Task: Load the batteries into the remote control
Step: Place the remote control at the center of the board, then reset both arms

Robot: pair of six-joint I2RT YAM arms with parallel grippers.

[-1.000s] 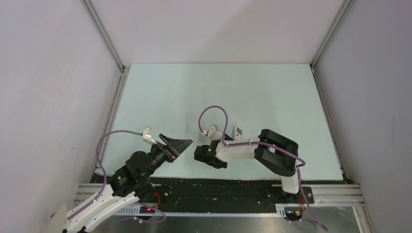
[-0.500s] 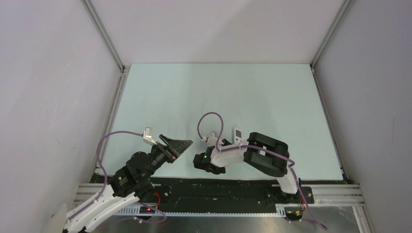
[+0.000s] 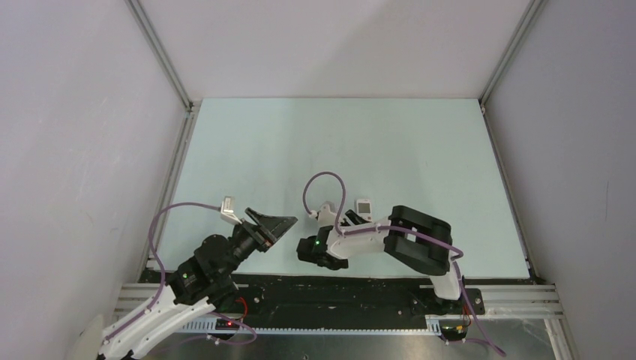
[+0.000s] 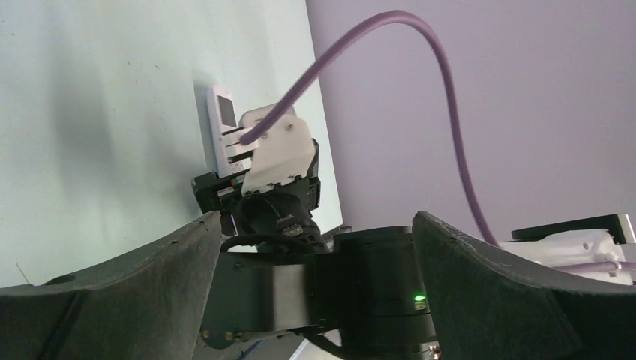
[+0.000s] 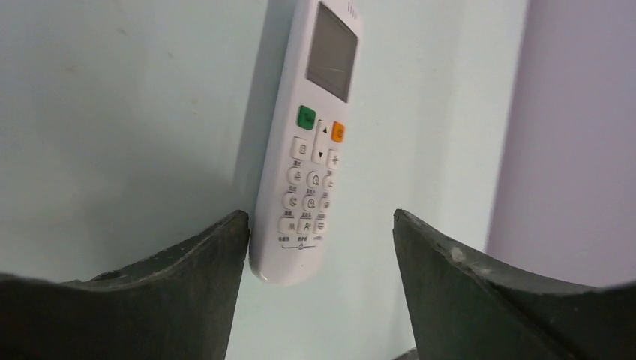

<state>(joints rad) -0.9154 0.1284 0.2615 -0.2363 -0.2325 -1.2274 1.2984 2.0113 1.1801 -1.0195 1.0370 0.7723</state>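
1. Locate remote (image 5: 311, 150) lying flat on table (image 3: 337, 135), face up, in the near half and slightly right of centre.
2. Note screen (image 5: 334, 51) end pointing roughly toward the far edge, button end toward the arm bases.
3. In top view, expect only the screen end on show, with the rest hidden under the right arm.
4. Check the key layout: green key (image 5: 306, 117) and orange key (image 5: 338, 132) just below the screen, rows of white keys beneath.
5. Locate right gripper (image 5: 319, 217) low over the table, just beside the button end of remote.
6. Read right jaws as parted with a clear gap, clamping nothing.
7. In right wrist view, see the button end framed between both fingers (image 5: 150, 300), close against the left-hand one. Cannot tell whether touching or just apart.
8. Locate left gripper (image 4: 315, 225) to the left of right gripper, near it but apart, aimed at the right wrist.
9. Read left jaws as spread fully wide, holding nothing.
10. In left wrist view, see cable (image 4: 442, 97), purple, arching up from the white camera mount (image 4: 279, 154) on the right wrist.
11. In the same view, find remote on the table behind that mount, its lower part covered.
12. Note lamp (image 4: 416, 298) glowing green on the right wrist.
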